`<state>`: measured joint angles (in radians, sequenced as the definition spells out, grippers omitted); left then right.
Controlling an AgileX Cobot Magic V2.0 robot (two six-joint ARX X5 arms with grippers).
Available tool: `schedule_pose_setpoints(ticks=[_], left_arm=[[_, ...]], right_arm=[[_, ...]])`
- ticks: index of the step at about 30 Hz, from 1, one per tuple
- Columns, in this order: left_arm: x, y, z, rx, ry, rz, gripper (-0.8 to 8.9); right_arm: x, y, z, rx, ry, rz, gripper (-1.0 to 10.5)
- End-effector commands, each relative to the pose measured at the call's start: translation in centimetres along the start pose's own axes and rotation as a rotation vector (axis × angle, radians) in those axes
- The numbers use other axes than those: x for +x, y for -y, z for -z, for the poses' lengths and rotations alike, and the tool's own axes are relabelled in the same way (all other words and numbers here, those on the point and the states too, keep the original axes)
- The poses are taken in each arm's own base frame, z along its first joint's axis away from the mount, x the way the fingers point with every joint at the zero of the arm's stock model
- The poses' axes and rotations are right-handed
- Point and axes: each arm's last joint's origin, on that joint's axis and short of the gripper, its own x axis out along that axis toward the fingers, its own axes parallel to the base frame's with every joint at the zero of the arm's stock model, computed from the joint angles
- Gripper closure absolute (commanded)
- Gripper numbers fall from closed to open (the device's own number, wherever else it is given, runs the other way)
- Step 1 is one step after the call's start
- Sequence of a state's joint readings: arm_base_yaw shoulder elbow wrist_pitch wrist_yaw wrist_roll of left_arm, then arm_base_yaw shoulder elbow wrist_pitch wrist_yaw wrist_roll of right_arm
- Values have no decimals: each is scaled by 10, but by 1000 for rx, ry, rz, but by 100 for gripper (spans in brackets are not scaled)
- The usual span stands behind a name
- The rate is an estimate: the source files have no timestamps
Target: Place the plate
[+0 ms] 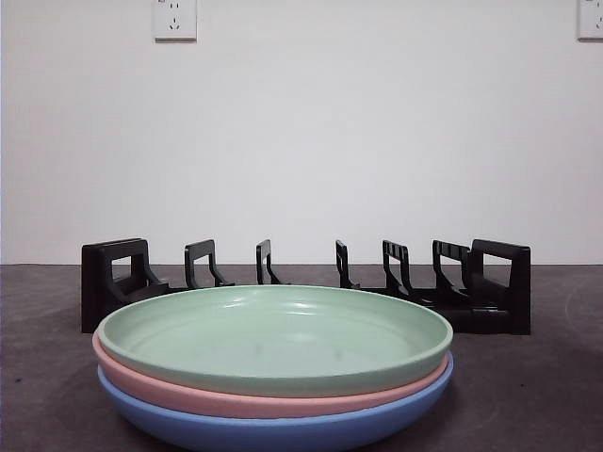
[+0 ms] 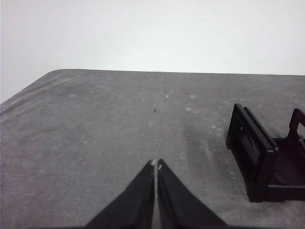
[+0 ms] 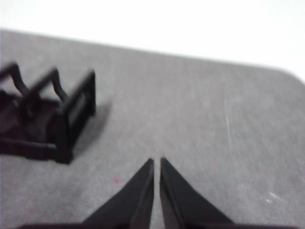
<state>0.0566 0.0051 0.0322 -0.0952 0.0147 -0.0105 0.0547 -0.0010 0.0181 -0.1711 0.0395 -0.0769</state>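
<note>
A stack of three plates sits close in the front view: a green plate (image 1: 273, 334) on top, a pink plate (image 1: 236, 400) under it and a blue plate (image 1: 273, 431) at the bottom. Behind the stack stands a black plate rack (image 1: 306, 282) with upright dividers and nothing in its slots. My left gripper (image 2: 156, 164) is shut and holds nothing, above bare table beside one end of the rack (image 2: 259, 152). Over the table by the rack's other end (image 3: 57, 119), my right gripper (image 3: 157, 161) is also shut and holds nothing. Neither gripper shows in the front view.
The grey table (image 1: 537, 395) runs back to a white wall with two sockets (image 1: 174, 19). The table's rounded far corner (image 2: 52, 74) shows in the left wrist view.
</note>
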Motion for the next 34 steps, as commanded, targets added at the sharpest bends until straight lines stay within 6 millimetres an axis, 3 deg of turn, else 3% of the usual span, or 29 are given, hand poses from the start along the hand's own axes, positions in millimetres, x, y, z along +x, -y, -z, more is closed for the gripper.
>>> schedule_pose_setpoints(ticks=[1, 34], left_arm=[[1, 0, 5, 10, -5, 1, 806], [1, 0, 5, 10, -5, 1, 806]], right_arm=[[1, 0, 3, 28, -20, 14, 926], [1, 0, 1, 44, 5, 13, 926]])
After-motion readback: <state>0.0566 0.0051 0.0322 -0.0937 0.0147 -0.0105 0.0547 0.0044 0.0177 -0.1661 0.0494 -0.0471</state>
